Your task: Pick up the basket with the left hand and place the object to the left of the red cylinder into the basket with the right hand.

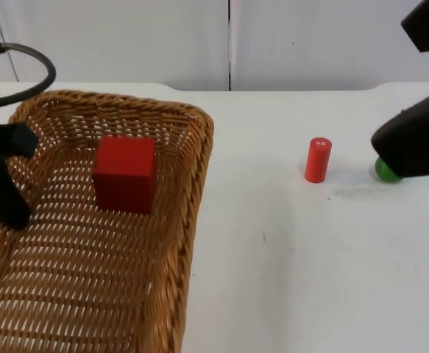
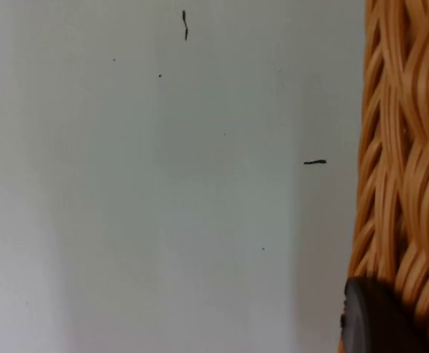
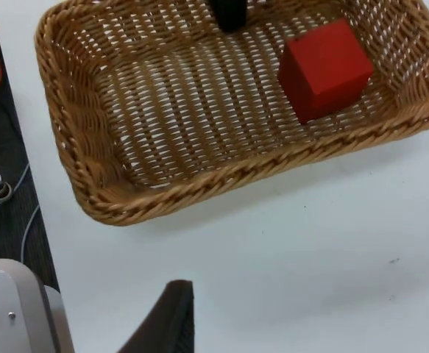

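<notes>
My left hand (image 1: pixel 4 176) grips the wicker basket (image 1: pixel 177 243) at the worktop's (image 1: pixel 288 250) left edge, red cube (image 1: pixel 124 174) inside. Farther right stands the red cylinder (image 1: pixel 318 159); my right hand (image 1: pixel 413 143) hovers over a green ball (image 1: pixel 385 170), grip probably unreadable.

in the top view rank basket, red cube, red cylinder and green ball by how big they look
Largest to smallest as they appear:
1. wicker basket
2. red cube, lying in the basket
3. red cylinder
4. green ball, partly hidden by the right arm, so its full size is unsure
</notes>
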`<state>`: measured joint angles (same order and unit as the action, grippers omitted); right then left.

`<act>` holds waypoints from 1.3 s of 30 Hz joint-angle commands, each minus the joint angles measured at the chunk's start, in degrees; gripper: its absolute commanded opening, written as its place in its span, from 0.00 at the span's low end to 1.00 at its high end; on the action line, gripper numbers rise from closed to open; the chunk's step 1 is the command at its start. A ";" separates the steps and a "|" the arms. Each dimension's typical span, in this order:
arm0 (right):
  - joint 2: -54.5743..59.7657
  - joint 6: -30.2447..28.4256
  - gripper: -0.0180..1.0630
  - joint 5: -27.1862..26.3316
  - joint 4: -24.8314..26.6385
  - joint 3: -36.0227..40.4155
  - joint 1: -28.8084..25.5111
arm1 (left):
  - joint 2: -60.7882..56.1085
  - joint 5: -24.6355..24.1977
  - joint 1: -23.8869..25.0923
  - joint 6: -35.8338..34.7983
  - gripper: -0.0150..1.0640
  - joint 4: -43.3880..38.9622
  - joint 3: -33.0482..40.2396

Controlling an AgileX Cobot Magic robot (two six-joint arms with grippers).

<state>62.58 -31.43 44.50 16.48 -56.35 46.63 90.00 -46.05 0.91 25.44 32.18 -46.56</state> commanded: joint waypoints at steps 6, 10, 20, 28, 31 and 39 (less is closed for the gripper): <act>-0.47 -0.30 0.99 0.35 0.29 0.13 -0.14 | 5.30 -0.26 -0.16 1.57 0.01 1.61 -4.96; -0.47 -0.30 0.99 0.35 0.29 0.13 -0.14 | 8.53 -0.17 -0.16 2.24 0.01 1.61 -7.34; -0.47 -0.68 0.99 0.22 0.29 0.13 -0.14 | 17.42 -0.58 -0.16 2.54 0.01 2.18 -14.70; -0.47 -0.68 0.99 0.38 0.29 0.13 -0.14 | 22.68 2.19 -0.16 2.54 0.01 4.02 -18.31; -0.47 -0.68 0.99 0.38 0.29 0.13 -0.14 | 24.12 2.61 -0.16 2.54 0.01 4.37 -19.02; -0.47 -0.68 0.99 0.38 0.29 0.13 -0.14 | 27.16 4.38 -0.16 2.54 0.01 4.59 -19.41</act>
<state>62.58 -31.65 45.05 16.48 -56.23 46.63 117.54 -42.15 0.91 27.93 34.80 -65.35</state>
